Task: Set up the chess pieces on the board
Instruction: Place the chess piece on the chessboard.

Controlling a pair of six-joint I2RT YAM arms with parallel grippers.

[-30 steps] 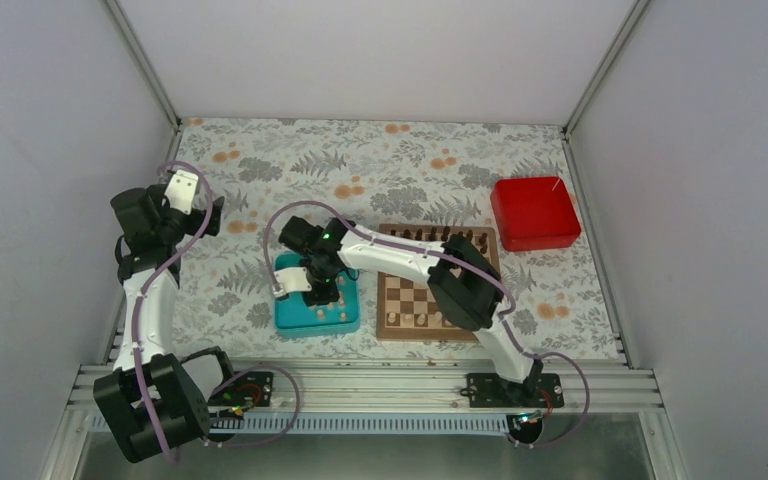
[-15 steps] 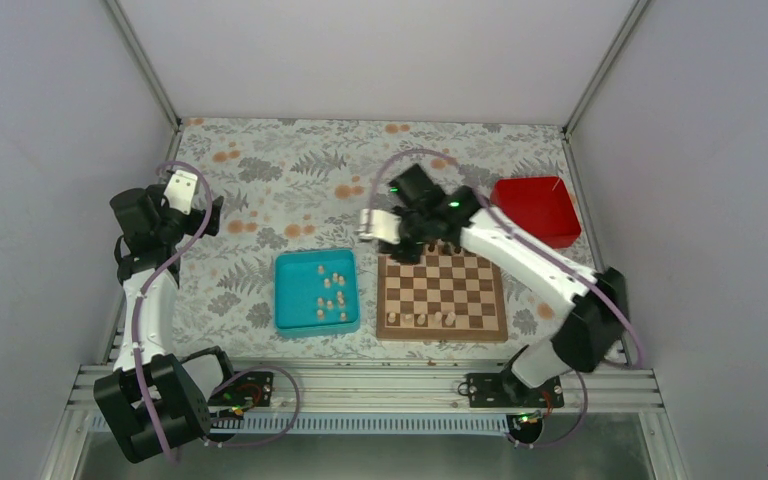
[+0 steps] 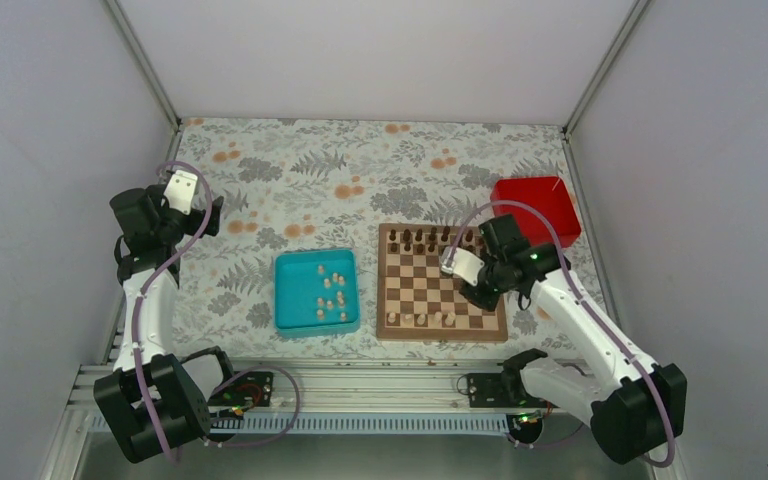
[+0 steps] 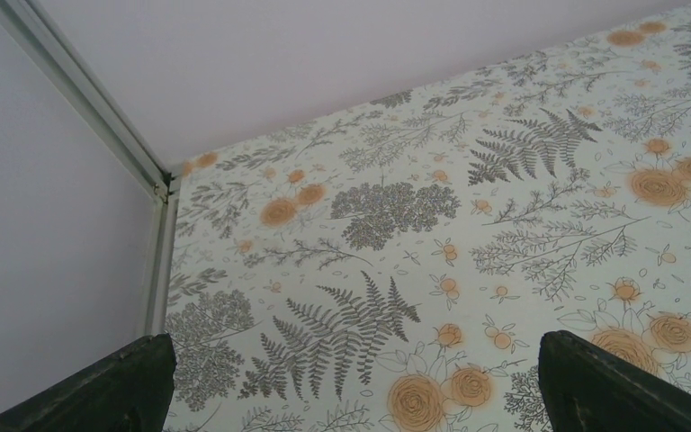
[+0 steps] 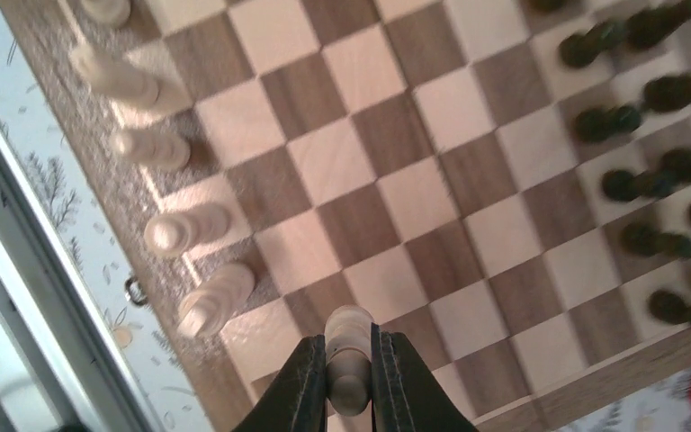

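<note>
1. Pale wooden piece [image 5: 349, 326] is clamped between the right claw's [image 5: 349, 349] fingers, over the board's [image 5: 369, 171] right side
2. Five pale pieces [image 3: 420, 320] stand on its near row; others lie in the teal tray [image 3: 282, 300]
3. Left claw [image 4: 360, 387] gapes wide above floral cloth [image 4: 468, 225], well apart from the board

The board [image 3: 430, 285], a wooden square checkered light and dark with a brown border, lies flat at centre right of the top view. Several pale pieces [image 3: 421, 320] stand along its bottom row and about ten more sit in the tray [image 3: 290, 270] to its left. One piece [image 5: 349, 360] is pinched in the right gripper [image 5: 349, 335] above the board's right side.
</note>
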